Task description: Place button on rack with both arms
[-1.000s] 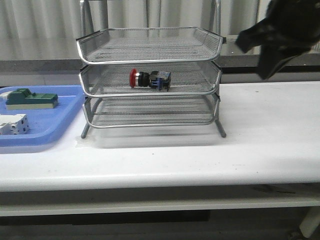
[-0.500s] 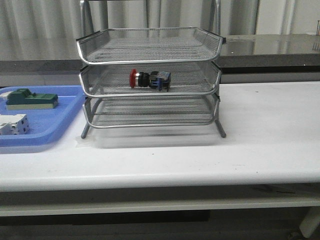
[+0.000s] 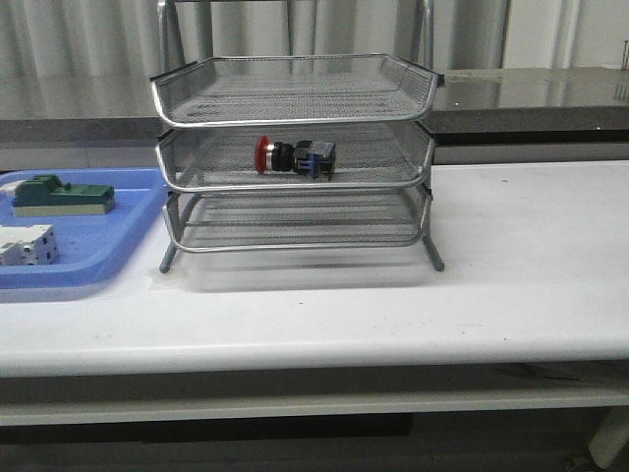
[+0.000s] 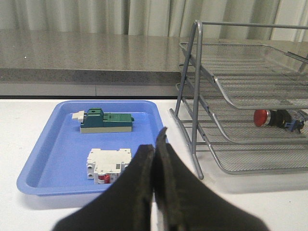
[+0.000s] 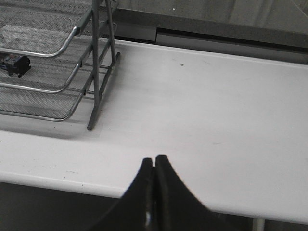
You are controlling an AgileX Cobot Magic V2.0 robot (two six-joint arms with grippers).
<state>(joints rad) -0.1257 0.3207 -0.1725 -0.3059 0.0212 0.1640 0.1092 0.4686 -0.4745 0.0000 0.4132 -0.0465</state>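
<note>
The button (image 3: 294,155), with its red head and black and blue body, lies on its side in the middle tier of the silver wire rack (image 3: 295,98). It also shows in the left wrist view (image 4: 276,119), and its blue end shows in the right wrist view (image 5: 14,65). Neither gripper shows in the front view. My left gripper (image 4: 155,144) is shut and empty, hanging over the table's front edge between the blue tray and the rack (image 4: 240,96). My right gripper (image 5: 154,161) is shut and empty over the table's front edge, to the right of the rack (image 5: 72,38).
A flat blue tray (image 3: 118,231) left of the rack holds a green block (image 3: 61,194) and a white block (image 3: 25,244); they also show in the left wrist view, tray (image 4: 53,159), green block (image 4: 106,121), white block (image 4: 108,165). The white table (image 3: 531,256) extends right of the rack.
The right arm, dark and blurred at the front view's upper right earlier, has left that view. The button and rack have not moved.
</note>
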